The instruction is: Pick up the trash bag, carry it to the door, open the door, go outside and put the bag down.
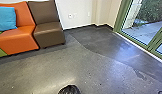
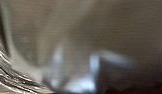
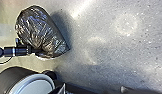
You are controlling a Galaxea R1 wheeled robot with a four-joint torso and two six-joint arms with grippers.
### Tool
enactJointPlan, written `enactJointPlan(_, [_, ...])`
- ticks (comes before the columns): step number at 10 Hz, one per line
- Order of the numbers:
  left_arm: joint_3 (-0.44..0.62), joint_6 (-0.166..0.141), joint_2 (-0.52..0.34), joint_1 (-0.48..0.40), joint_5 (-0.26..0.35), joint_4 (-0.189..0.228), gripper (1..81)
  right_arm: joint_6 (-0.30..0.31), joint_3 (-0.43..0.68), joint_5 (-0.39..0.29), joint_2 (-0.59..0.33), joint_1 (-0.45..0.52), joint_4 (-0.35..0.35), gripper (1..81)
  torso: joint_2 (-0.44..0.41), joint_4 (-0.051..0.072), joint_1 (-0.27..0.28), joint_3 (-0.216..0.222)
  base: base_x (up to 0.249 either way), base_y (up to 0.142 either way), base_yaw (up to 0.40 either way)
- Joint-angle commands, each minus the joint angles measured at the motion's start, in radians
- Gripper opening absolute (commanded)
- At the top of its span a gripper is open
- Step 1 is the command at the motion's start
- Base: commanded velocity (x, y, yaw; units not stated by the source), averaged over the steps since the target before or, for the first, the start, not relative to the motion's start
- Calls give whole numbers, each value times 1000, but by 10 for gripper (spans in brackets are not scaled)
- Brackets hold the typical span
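Trash bag (image 3: 35,27): at the working end of the left gripper (image 3: 37,50), bunched plastic meeting the tip, bulk swelling out beyond it. Gripper reads as closed on the bag; grip depth hidden in the folds. Whether the bag's underside clears the floor (image 1: 52,67), cannot tell. Right gripper: state cannot be told.

Main worry, in my judgement: thin, slick plastic. If only a shallow pinch of it is caught, a jolt or quick turn could slide it out or tear it at the tip. Bulk sits off to one side of the grip, so a sudden stop may swing it and twist the hold.

Farther from the gripper, ahead and to its left: brown seat (image 1: 48,32), orange seat (image 1: 20,37) with blue cushion (image 1: 6,18). Turning wide that way could drag the bag on a seat corner.

Ahead and to its right, well apart: glass door (image 1: 147,27), green frame (image 1: 137,41). Approached too close or askew, bag may be squeezed against the frame or snag at the pale sill (image 1: 137,46).
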Motion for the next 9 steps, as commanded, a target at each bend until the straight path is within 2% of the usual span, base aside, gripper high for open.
enactJointPlan(1, [1, -4, -17, -97, 75, 5, 10, 1, 8, -52, -39, 64, 21, 811, 98, 0, -63, 95, 0, 0, 0])
enactJointPlan(7, [1, 6, -17, -62, 72, 6, 10, -10, -105, -37, 24, -34, 19, 811, 294, 0, -190, 293, 0, 0, 0])
enactJointPlan(9, [1, 10, -17, -46, 72, 6, 10, -10, -162, 0, 61, -97, 21, 811, 356, 0, -230, 354, 0, 0, 0])
